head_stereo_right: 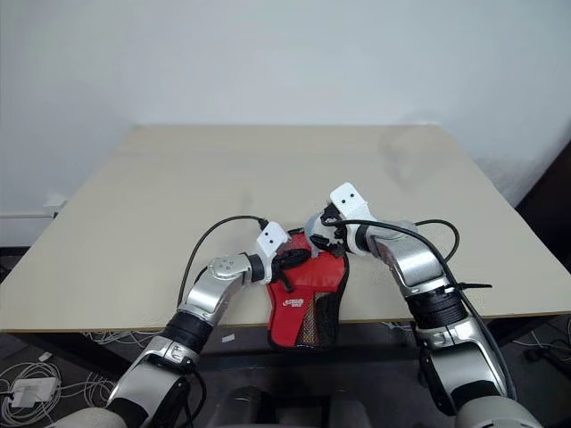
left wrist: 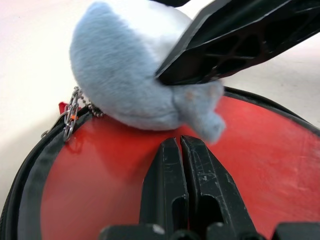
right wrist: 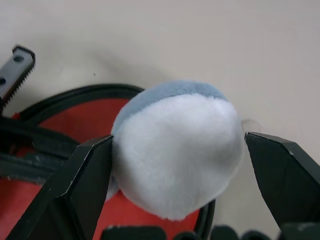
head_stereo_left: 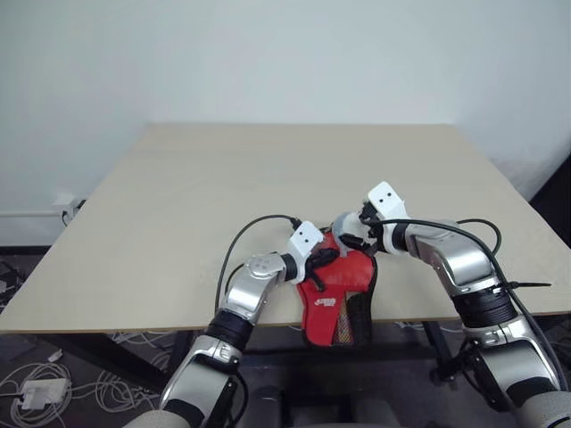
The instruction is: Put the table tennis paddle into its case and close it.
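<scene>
The red case (head_stereo_left: 337,299) with its black zipper trim lies at the table's front edge, and its mesh handle end hangs over the edge. The table tennis paddle is hidden. A blue-grey and white plush charm (left wrist: 125,75) sits on the case's round end, joined to it by a small metal chain (left wrist: 70,117). My left gripper (head_stereo_left: 326,260) is shut, its tips pressed together just over the red fabric below the charm. My right gripper (right wrist: 177,137) stands open around the charm (right wrist: 175,150), one finger on each side.
The beige table (head_stereo_left: 223,178) stretches away behind the case towards a white wall. Black cables loop off both wrists across the tabletop near the case. Loose wires and a power adapter (head_stereo_left: 40,389) lie on the floor at the left.
</scene>
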